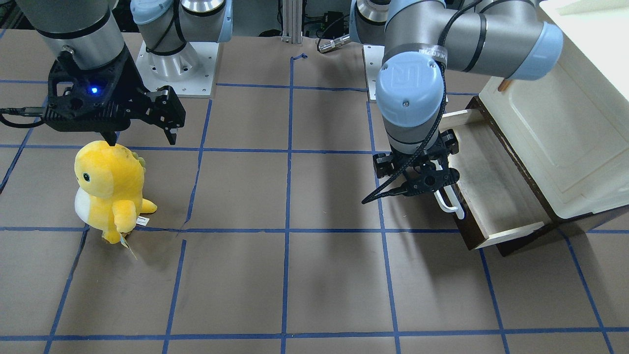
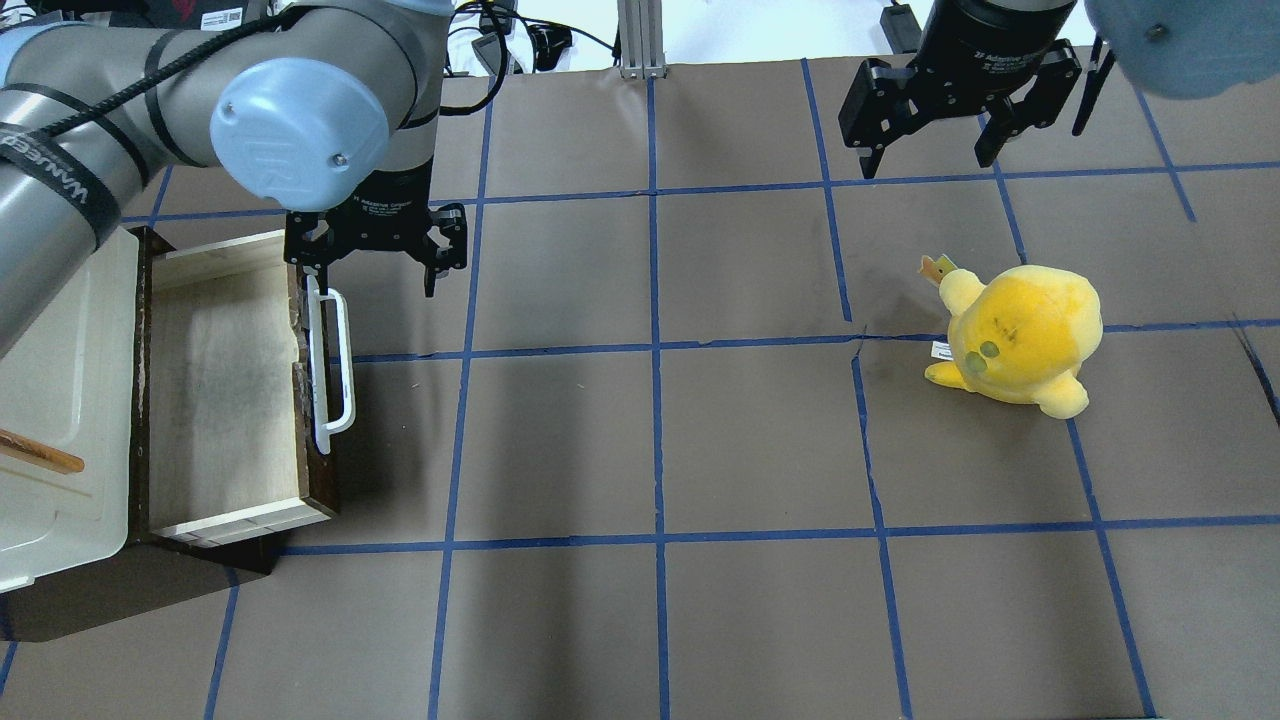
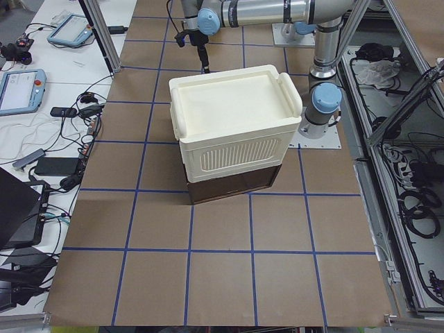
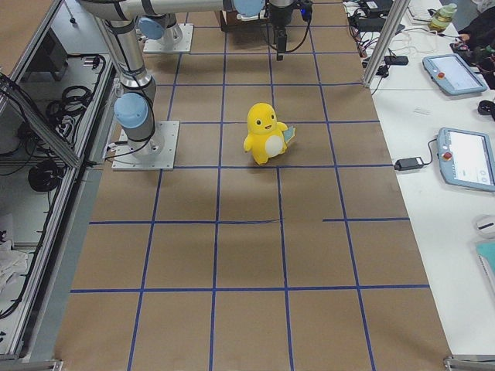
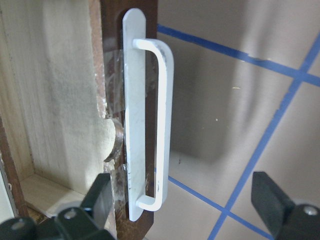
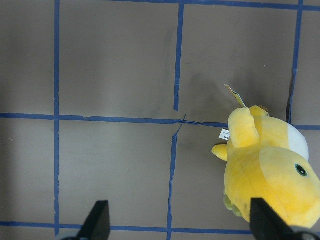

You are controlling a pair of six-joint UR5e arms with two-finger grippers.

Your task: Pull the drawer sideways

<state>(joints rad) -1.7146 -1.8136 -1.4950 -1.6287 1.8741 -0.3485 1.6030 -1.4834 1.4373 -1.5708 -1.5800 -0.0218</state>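
Overhead: drawer stands pulled out of the cabinet, its handle on the side away from the cabinet. Left gripper spread over the handle's end. Right gripper spread, well apart from the cabinet.
Left wrist: parted fingers flank the handle.

This is a robotics lab. The brown paper-covered table is gridded with blue tape. Beside it, a white bench carries grey-and-blue tablet-like teach pendants, and black cables coil past its opposite edge.
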